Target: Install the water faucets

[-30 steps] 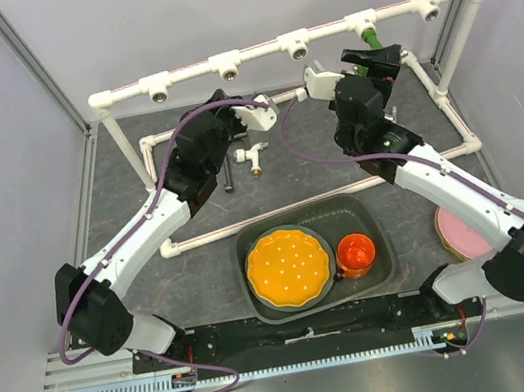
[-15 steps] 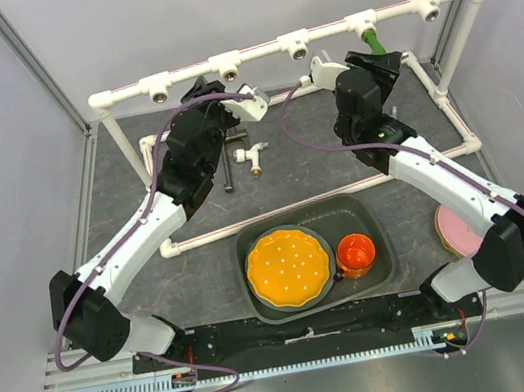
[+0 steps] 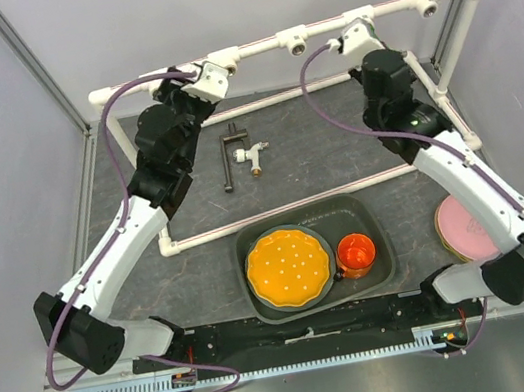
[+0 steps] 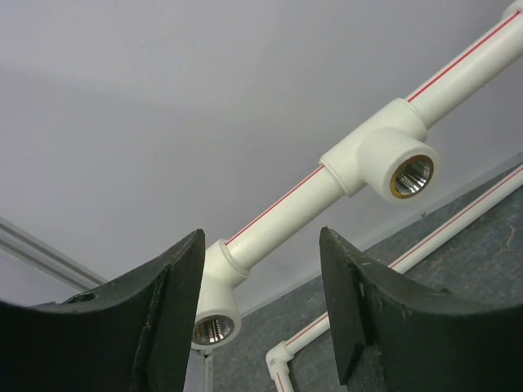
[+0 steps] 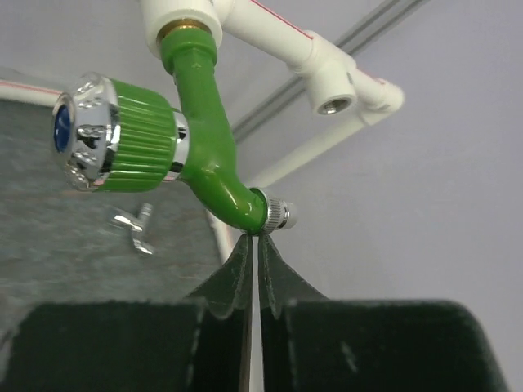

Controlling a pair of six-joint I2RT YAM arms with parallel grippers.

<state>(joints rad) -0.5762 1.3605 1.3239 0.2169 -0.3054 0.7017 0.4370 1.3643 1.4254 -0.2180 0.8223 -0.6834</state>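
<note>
A green water faucet [image 5: 204, 139] with a ribbed green knob and a silver tip hangs screwed into a white tee socket [image 5: 184, 20] of the top rail. My right gripper [image 5: 257, 238] is shut with nothing in it, its tips touching the underside of the spout by the silver tip. A tiny silvery faucet [image 5: 135, 229] lies on the mat behind. The black-handled white-and-brass faucet [image 3: 243, 155] lies on the mat inside the pipe frame. My left gripper [image 4: 261, 245] is open at the rail, with an empty tee socket [image 4: 214, 314] beside its left finger [image 4: 176, 310].
The white PVC frame has a raised top rail [image 3: 257, 50] with several tee sockets and low pipes [image 3: 284, 207] on the mat. A grey tray [image 3: 367, 213] near the front holds an orange plate [image 3: 290, 267] and an orange cup [image 3: 356, 252]. A pink plate [image 3: 465, 226] lies at right.
The left arm has risen toward the top rail. The left gripper has swung left and opened. The right gripper has shut and turned under the green faucet's spout.
</note>
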